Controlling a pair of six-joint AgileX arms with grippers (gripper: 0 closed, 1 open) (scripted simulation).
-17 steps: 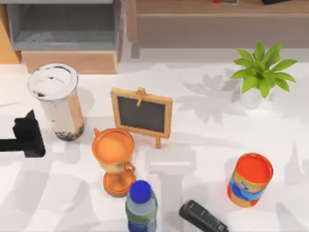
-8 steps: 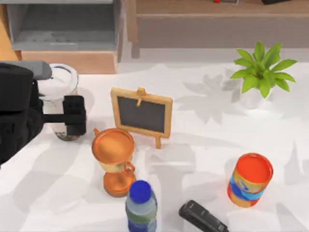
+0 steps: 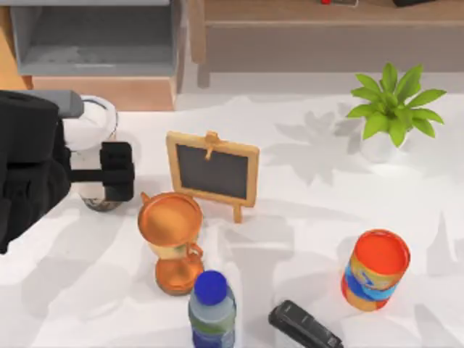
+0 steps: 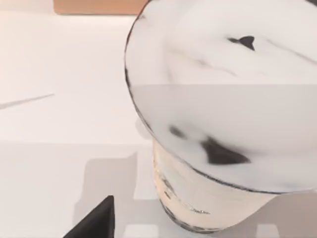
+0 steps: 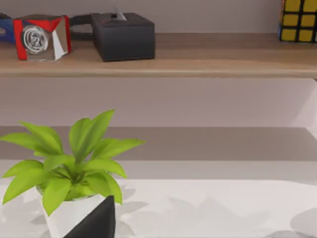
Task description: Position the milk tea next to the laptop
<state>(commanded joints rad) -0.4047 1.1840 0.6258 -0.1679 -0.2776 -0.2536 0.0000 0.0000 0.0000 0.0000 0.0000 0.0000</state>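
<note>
Beige milk tea [image 3: 94, 156], dark pearls

Small chalkboard [image 3: 212, 172] on a wooden easel stands upright near table centre. Orange goblet [image 3: 171, 239] just in front of it toward the left; blue-capped bottle [image 3: 212, 308] at the near edge, close beside the goblet's base. Black stapler [image 3: 304, 325] lies right of the bottle. Orange can [image 3: 375, 269] farther right. Potted green plant [image 3: 391, 109] at far right. Shelf behind holds a black box [image 5: 123, 35].
</note>
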